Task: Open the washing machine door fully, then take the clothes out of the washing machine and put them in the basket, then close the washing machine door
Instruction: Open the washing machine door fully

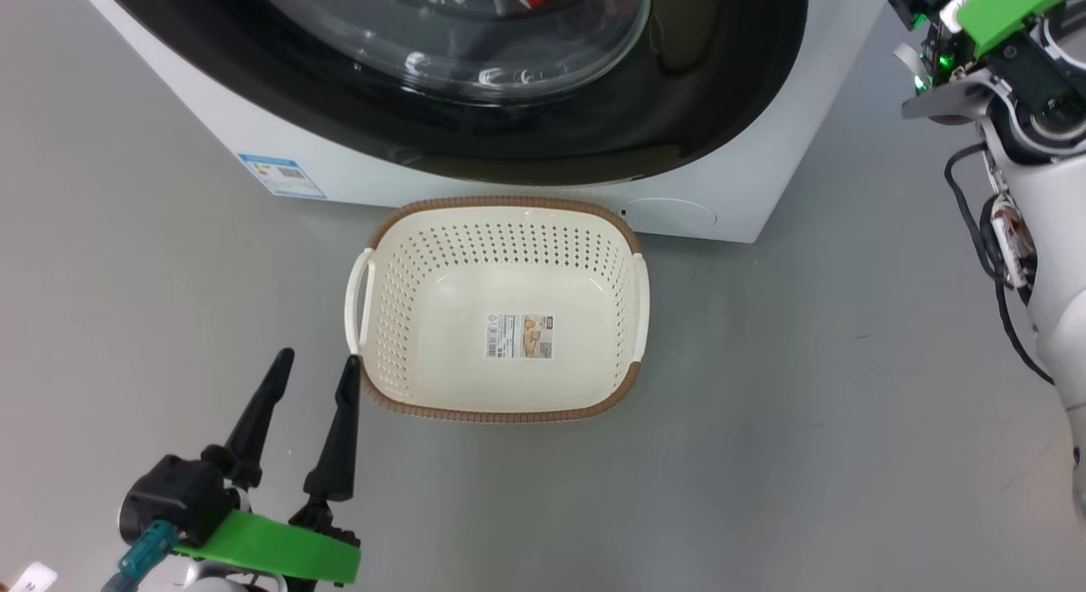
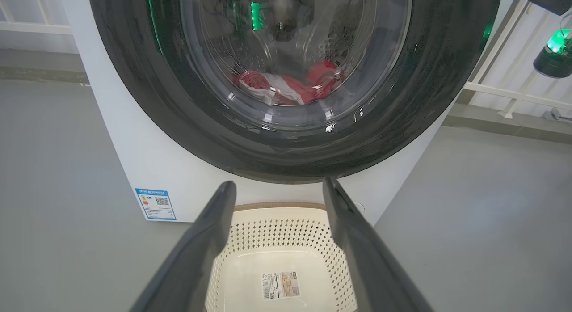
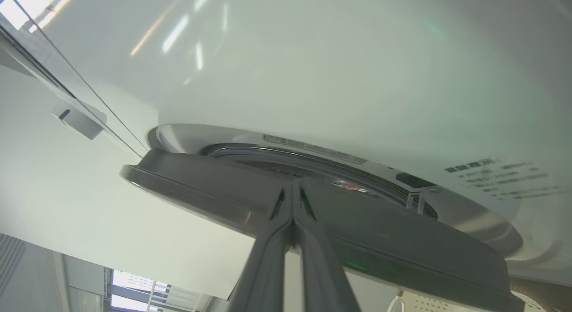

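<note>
The door (image 1: 679,108) is seen all but shut on the machine (image 1: 382,172). In the right wrist view a narrow gap shows between its rim and the machine's front. The right gripper (image 3: 292,187) is set at that free edge, jaws pressed tight together and holding nothing. Whether the tips touch the rim cannot be told.

The door is judged stiff and fairly heavy, with its thick glass bowl, and the glossy black rim is likely slippery. It cannot well be pinched flat. It is best taken by hooking the closed fingers (image 3: 268,267) behind the free edge and drawing it round its hinge in an arc, not straight out.

The clothes (image 2: 286,86) are seen through the glass, heaped low at the bottom of the drum (image 2: 348,48). They are judged light, soft and limp, so they will sag and trail when lifted. A bunched fold near the top of the heap is the place to be gripped, deep in the jaws.

The basket (image 1: 407,304) stands empty on the floor (image 1: 806,405), just before the machine's front and below the door. It is probably light and easily shoved aside. The left gripper (image 1: 317,359) hangs just beside the basket's near left corner, jaws spread wide and empty.
</note>
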